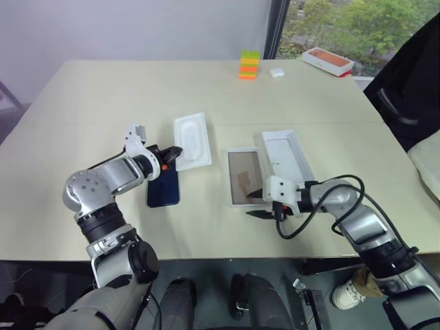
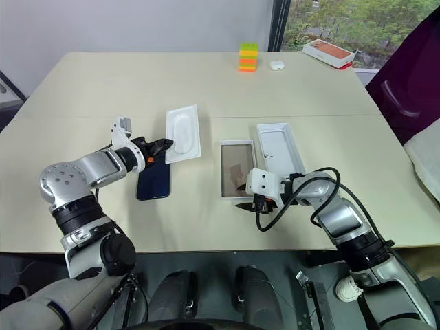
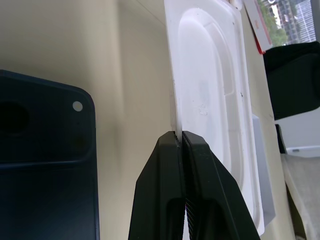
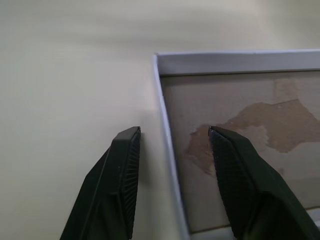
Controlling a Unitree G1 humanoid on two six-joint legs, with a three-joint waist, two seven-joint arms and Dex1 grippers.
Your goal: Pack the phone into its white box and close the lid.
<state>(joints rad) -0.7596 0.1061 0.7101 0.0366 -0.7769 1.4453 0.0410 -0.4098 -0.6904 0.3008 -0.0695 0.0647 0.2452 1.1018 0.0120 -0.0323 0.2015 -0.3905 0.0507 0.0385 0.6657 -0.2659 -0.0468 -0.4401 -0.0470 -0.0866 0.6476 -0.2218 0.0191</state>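
On worktop, left to right: left jaws [image 1: 177, 150] clenched on insert [image 1: 192, 140] edge; phone [image 1: 163, 185] flat beside it; box [image 1: 244, 177], its near rim straddled by half-parted right jaws [image 4: 172, 137], ungripped; lid [image 1: 289, 155] alongside. Risk: a closing pinch may skid or tip the box.

Desk [image 1: 103, 96]: pale cream, plain, no pattern. Phone [image 1: 163, 188]: dark navy, matte back, one small pale dot by the black camera cluster. White box [image 1: 236, 205]: white rim, tan-brown floor blotched with a darker brown patch. Lid [image 1: 289, 156]: plain white inside. Thin insert [image 1: 192, 141]: white all over. My fingers [image 3: 200, 190]: black, ribbed on the inner faces. Far edge: block stack [image 1: 249, 65] banded green, yellow, orange; another box [image 1: 328, 60] white with orange top.
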